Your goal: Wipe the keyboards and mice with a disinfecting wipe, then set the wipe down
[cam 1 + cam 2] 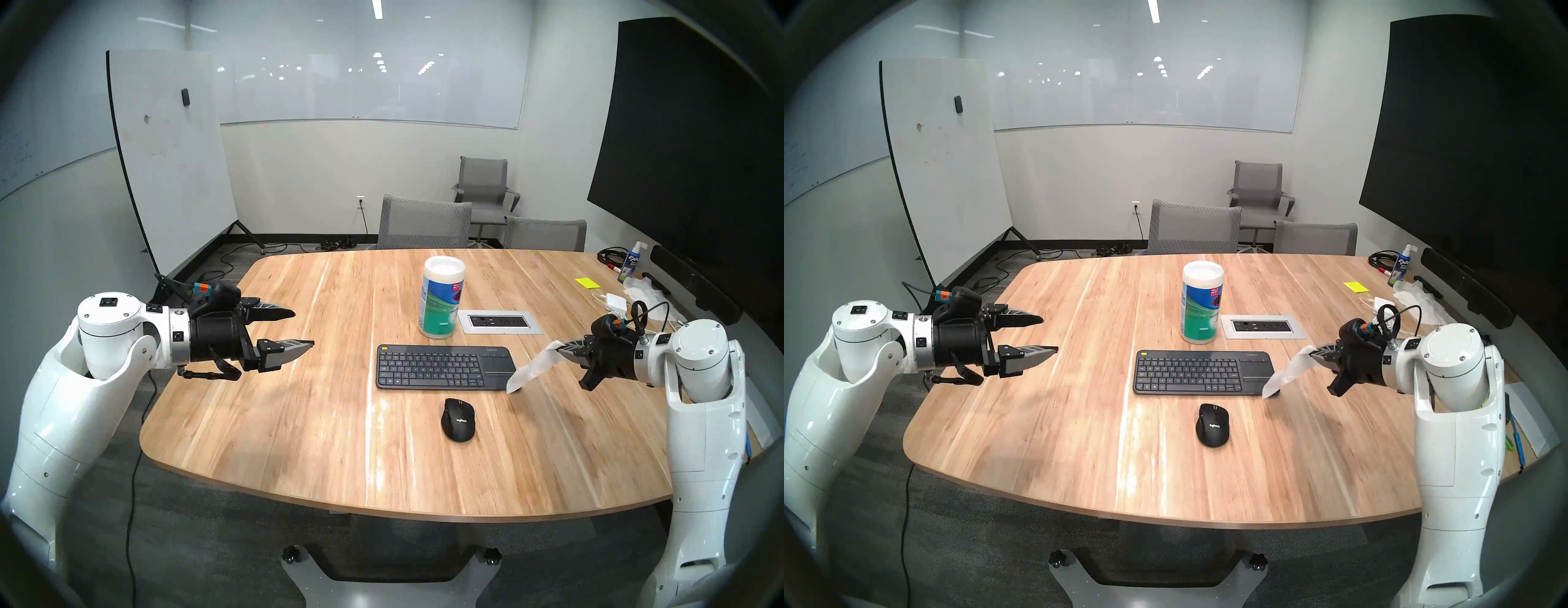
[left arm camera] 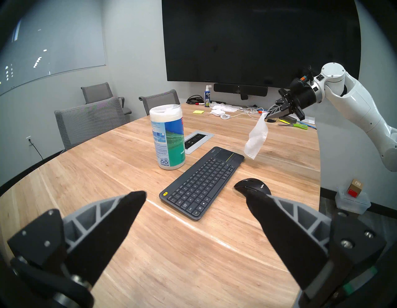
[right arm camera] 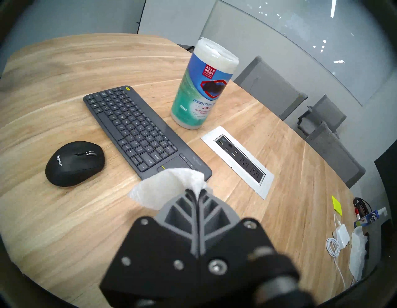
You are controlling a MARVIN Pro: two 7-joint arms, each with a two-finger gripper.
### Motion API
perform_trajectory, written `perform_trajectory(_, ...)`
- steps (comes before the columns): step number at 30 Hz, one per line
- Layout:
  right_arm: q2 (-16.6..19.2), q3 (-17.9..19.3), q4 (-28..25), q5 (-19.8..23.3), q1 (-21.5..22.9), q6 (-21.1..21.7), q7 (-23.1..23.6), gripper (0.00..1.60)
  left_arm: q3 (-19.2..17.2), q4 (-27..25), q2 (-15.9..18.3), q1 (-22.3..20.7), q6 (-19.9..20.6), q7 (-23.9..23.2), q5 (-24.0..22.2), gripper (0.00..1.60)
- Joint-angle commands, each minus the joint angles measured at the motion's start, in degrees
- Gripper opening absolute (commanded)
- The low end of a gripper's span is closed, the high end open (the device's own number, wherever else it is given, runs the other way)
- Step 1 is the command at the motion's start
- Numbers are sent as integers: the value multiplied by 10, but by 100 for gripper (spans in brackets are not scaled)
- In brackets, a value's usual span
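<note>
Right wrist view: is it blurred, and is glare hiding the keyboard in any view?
Right wrist view: the right gripper and its mount are soft with blur, the wipe edges smeared; the keyboard stays readable. Head views: pale glare streaks on the table, none over the keys. Left wrist view: sharp.

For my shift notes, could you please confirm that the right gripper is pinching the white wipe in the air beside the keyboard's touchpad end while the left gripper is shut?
Not quite: the left gripper is open and empty, as the left wrist view shows. The rest stands: the right gripper pinches the wipe, hanging beside the keyboard's touchpad end.
</note>
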Motion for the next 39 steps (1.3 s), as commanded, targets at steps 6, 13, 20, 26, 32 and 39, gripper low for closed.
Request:
perform_trajectory(6,-22,-16,-81,3,-60,-27,12,0,-6,-4,-1,-3,0,0,-4,160)
perform_trajectory(13,-32,-27,-107,-2,-85,-33,13,0,-6,-5,-1,-3,0,0,-4,160)
perform_trajectory(20,-41,-39,-124,-8,-101,-32,11,0,-6,-5,-1,-3,0,0,-4,160)
perform_trajectory(26,-48,-63,-140,-23,-115,-34,6,0,-6,-5,-1,-3,0,0,-4,160)
perform_trajectory(32,-58,-85,-158,-34,-127,-33,4,0,-6,-5,-1,-3,0,0,-4,160)
perform_trajectory(39,-69,-110,-170,-51,-139,-29,-4,0,-6,-5,-1,-3,0,0,-4,160)
